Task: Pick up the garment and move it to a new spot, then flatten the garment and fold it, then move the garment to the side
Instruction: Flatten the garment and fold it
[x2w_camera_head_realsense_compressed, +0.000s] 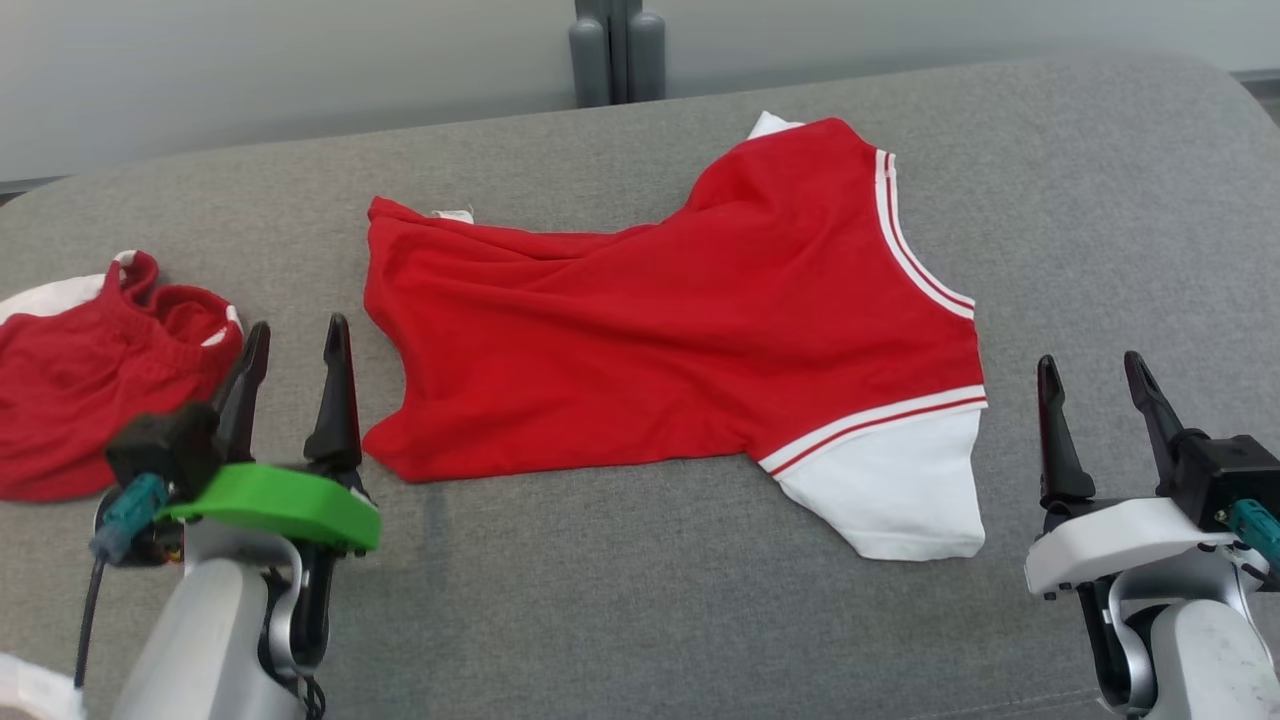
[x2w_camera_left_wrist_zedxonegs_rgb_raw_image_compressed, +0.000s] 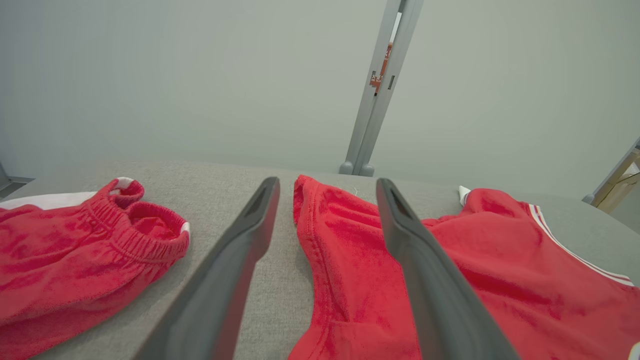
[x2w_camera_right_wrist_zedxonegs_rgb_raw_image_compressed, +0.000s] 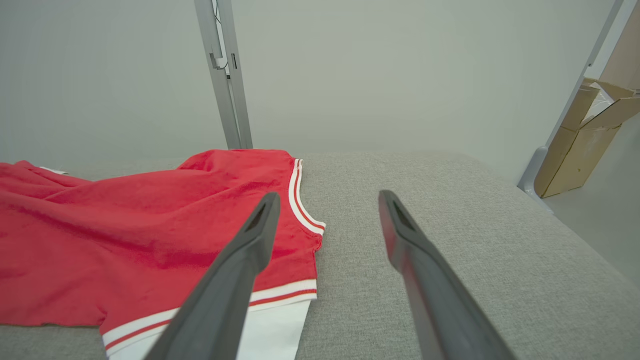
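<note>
The garment is a red shirt with white sleeves and striped trim, lying spread but rumpled across the middle of the grey cushion. It also appears in the left wrist view and the right wrist view. My left gripper stands open near the shirt's lower left corner, above the fabric's edge, holding nothing. In its own view the left gripper straddles the shirt's hem. My right gripper is open to the right of the white sleeve, apart from it, and its fingers frame bare cushion.
A second red garment with a white band and elastic waist lies bunched at the cushion's left edge, also in the left wrist view. A grey post stands behind the cushion. A cardboard box sits on the floor at right.
</note>
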